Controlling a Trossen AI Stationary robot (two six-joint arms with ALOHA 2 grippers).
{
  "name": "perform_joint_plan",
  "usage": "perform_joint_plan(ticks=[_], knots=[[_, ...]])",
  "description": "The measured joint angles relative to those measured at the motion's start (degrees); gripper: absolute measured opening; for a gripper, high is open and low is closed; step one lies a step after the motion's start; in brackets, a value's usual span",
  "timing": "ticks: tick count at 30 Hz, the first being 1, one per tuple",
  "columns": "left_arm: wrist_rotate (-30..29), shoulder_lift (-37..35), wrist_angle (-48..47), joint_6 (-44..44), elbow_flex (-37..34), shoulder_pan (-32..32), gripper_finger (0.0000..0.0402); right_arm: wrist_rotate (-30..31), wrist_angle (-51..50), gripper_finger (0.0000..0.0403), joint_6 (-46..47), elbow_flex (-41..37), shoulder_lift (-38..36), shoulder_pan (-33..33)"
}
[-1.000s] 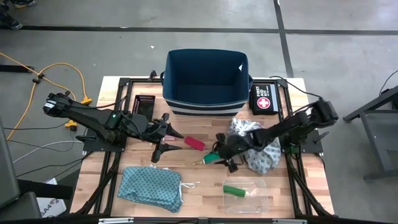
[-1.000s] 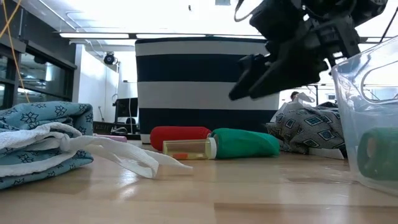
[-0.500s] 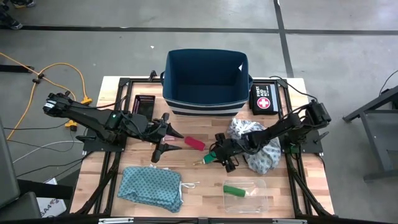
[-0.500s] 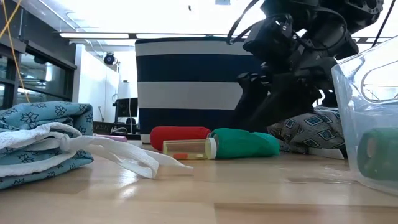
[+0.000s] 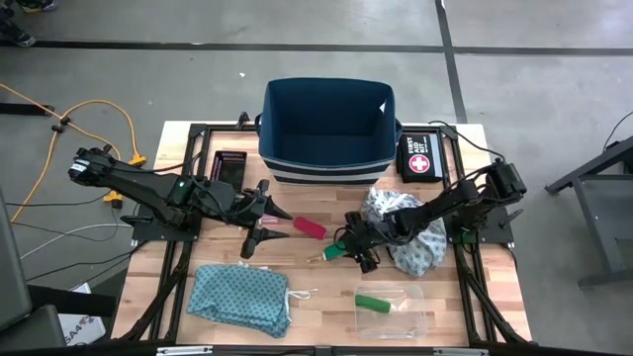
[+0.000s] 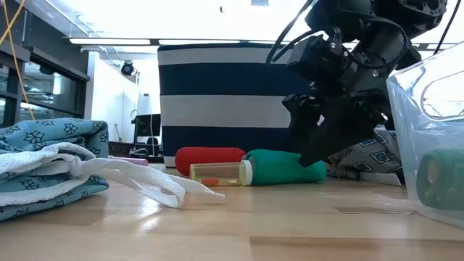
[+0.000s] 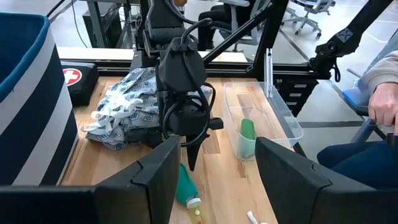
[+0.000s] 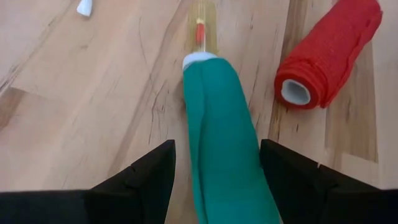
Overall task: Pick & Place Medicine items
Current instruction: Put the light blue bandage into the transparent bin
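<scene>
The right gripper (image 8: 217, 186) stood open astride the green tube (image 8: 221, 130), ready to close and lift it; the left gripper (image 5: 259, 225) waited open near the bin (image 5: 326, 124).

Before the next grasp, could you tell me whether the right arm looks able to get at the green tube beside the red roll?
Probably yes: the right gripper is open, its fingers straddling the green tube, and the red roll lies clear to one side.

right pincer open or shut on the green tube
Open. In the right wrist view the right pincer has a finger on each side of the green tube, with gaps showing.
</scene>
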Motion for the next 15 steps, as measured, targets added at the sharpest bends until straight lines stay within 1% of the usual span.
perform_joint_plan(ticks=[7, 12, 15], knots=[[0.00, 0.00, 0.00, 0.00, 0.00, 0.00, 0.0199, 1.42, -1.15, 0.0224, -0.03, 0.00, 0.00, -0.25], [0.00, 0.00, 0.00, -0.01, 0.00, 0.00, 0.0199, 0.91, -2.29, 0.0224, -0.03, 0.00, 0.00, -1.51], [0.00, 0.00, 0.00, -0.01, 0.00, 0.01, 0.0199, -0.77, -2.34, 0.0224, 0.01, -0.02, 0.00, -2.38]])
